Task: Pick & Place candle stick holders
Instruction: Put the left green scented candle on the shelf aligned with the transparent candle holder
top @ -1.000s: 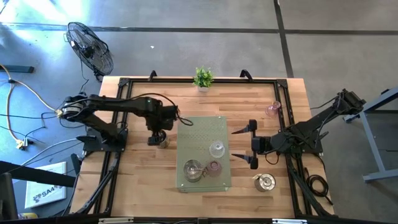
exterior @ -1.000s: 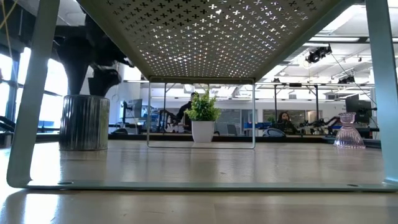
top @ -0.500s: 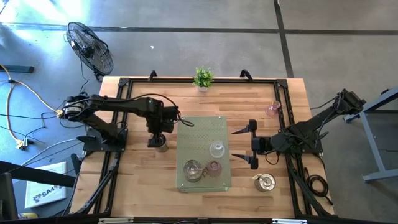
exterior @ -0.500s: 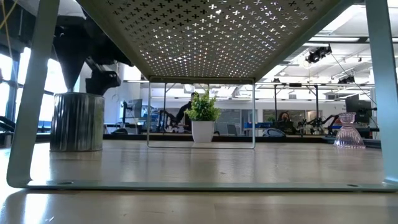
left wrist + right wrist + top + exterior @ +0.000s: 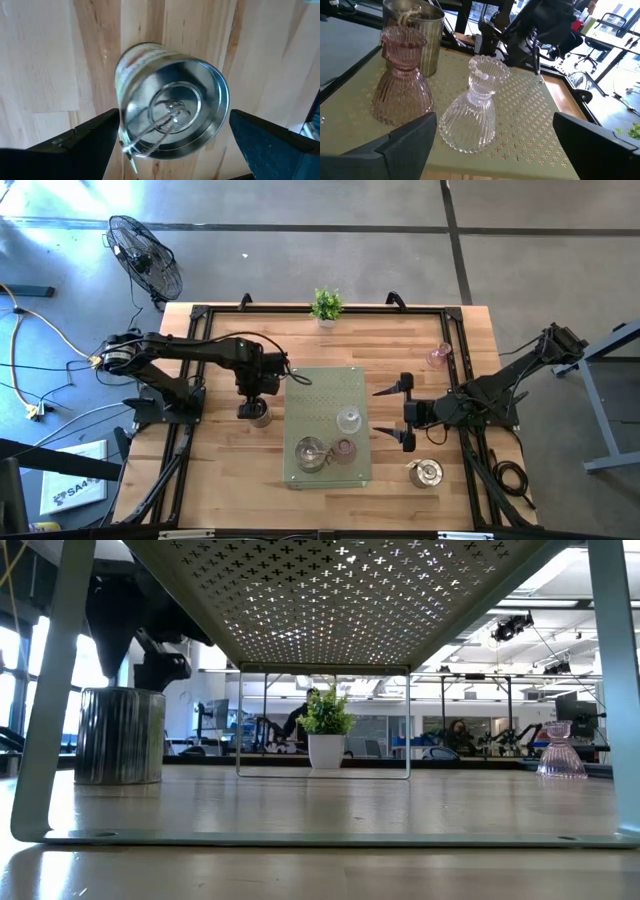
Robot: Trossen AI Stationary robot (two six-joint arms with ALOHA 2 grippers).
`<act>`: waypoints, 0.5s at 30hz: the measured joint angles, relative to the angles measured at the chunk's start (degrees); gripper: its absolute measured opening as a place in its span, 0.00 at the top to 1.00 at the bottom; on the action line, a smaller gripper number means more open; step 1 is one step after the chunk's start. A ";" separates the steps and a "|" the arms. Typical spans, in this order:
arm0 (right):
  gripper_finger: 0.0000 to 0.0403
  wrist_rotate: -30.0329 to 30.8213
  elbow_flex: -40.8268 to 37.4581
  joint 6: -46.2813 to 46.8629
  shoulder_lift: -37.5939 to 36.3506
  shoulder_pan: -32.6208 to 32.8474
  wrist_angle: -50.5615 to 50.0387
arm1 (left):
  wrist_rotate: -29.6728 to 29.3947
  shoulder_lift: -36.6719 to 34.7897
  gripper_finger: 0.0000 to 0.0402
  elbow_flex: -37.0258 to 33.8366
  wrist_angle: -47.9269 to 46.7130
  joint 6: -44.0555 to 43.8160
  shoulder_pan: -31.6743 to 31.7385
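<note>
The left gripper [image 5: 256, 410] is at the rim of a silver metal holder [image 5: 259, 413] that is standing on the bare worktop [image 5: 220, 470], just beside the left edge of the green perforated stand [image 5: 330, 385]. In the left wrist view the holder [image 5: 172, 112] is sitting between the two dark fingers [image 5: 80, 142], and the jaws are standing wide with the fingers right against the rim on either side, so the holder is moving along with the gripper.

The step in hand appears to be moving this holder along the worktop. The next move is calling for a lift onto the stand.

Three holders are already standing on the stand: a second silver holder [image 5: 310, 451], a pink glass holder [image 5: 343, 449] and a clear glass holder [image 5: 348, 420]. Another silver holder [image 5: 427, 472] and another pink glass holder [image 5: 438, 356] are waiting on the worktop at the right.

The right gripper [image 5: 405, 412] is waiting at the stand's right edge, jaws wide and holding nothing.
</note>
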 joint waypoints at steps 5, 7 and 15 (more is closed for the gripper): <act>0.02 0.03 0.00 0.48 0.00 0.00 -0.55 | -5.76 0.00 0.08 0.00 0.02 -0.79 -3.10; 0.02 0.03 0.00 0.49 0.00 -0.01 -0.56 | -7.02 0.00 0.08 0.00 0.00 -1.19 -4.12; 0.02 0.09 0.00 0.50 -0.02 -0.01 -0.53 | -11.48 0.00 0.08 0.00 1.81 -4.53 -5.20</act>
